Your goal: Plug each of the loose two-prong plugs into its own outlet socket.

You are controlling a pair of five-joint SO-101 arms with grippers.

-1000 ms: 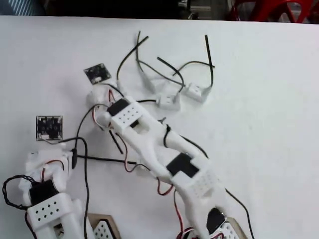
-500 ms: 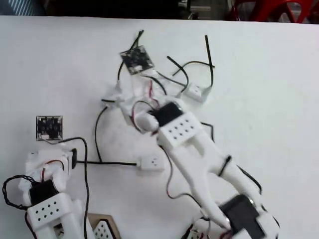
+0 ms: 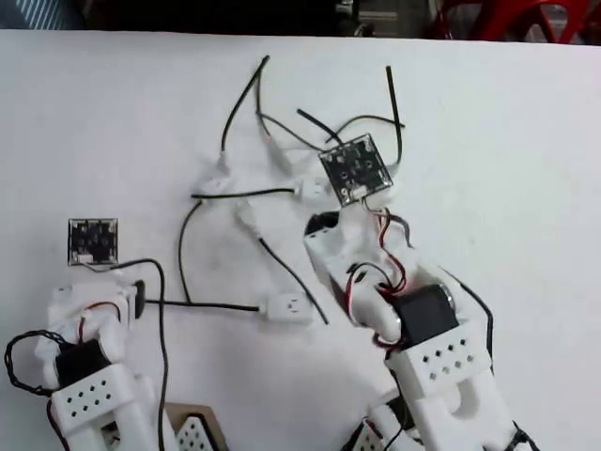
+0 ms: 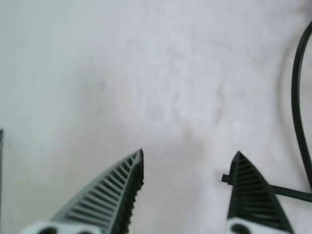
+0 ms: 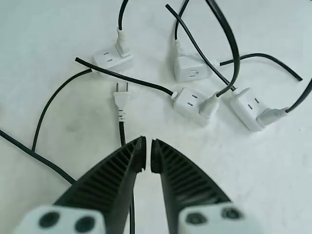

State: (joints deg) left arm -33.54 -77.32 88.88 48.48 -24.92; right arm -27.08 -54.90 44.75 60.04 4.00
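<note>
- Jaws of the right gripper (image 5: 147,147) are nearly pressed together with nothing between them. They hang over the black cord (image 5: 122,130) that trails back from a loose plug (image 5: 121,99).
- That plug lies flat just ahead of the jaw tips, its two prongs pointing away from them toward a white socket (image 5: 113,59) a little farther on. I judge the gripper is lined up along the cord to take the plug from behind.
- Three more sockets (image 5: 190,103) sit beyond the tips and off to one side, among crossing cords.
- Jaws of the left gripper (image 4: 187,158) are spread wide and empty over bare table (image 4: 146,73). A cable (image 4: 298,102) runs just outside one jaw, so this arm looks parked.
- From above, the camera board (image 3: 355,169) on the right wrist covers some of the sockets and cords, but not the loose plug.
- I cannot tell whether the white pieces at two socket ends are seated plugs or the sockets' own cord ends.
</note>
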